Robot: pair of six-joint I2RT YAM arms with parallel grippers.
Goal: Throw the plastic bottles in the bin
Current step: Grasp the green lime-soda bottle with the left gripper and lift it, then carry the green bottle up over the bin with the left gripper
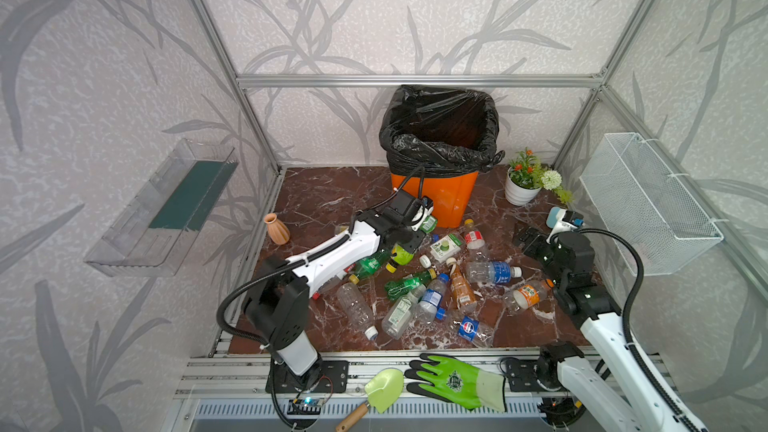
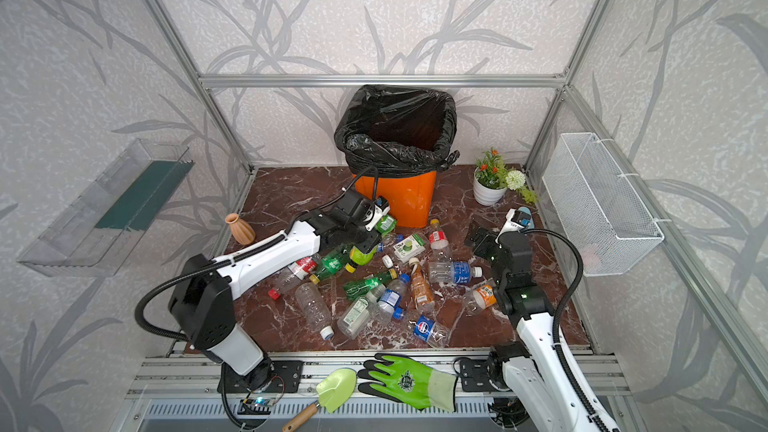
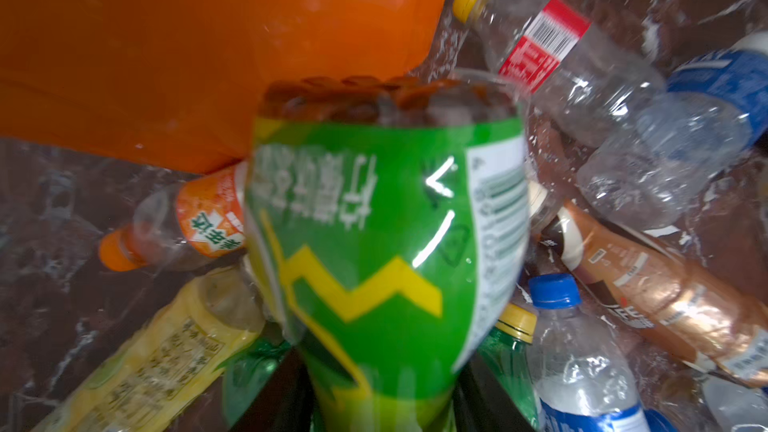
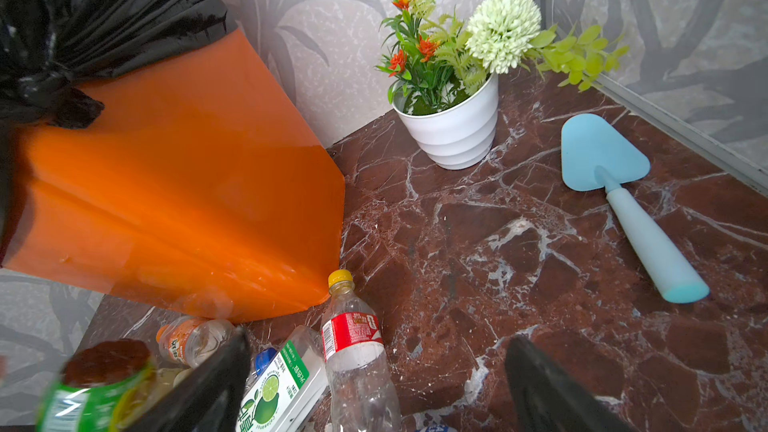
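My left gripper [image 3: 380, 392] is shut on a green-labelled plastic bottle [image 3: 374, 222], its dark fingers on either side of the bottle's lower body. In both top views this gripper [image 1: 419, 222] [image 2: 376, 218] sits just left of the bin's orange wall [image 1: 449, 197] [image 2: 403, 201], near its base. The bin is lined with a black bag. Several more plastic bottles [image 1: 432, 284] [image 2: 390, 288] lie scattered on the marble floor between the arms. My right gripper [image 4: 378, 338] [image 1: 530, 241] stands open and empty to the right of a red-labelled bottle [image 4: 353, 330].
A terracotta vase [image 1: 277, 229] stands left of the pile. A white flower pot [image 1: 521, 191] and a blue trowel [image 4: 615, 184] are right of the bin. A wire basket [image 1: 648, 201] and a clear tray [image 1: 166, 209] hang on the walls. A green glove [image 1: 457, 380] lies at the front.
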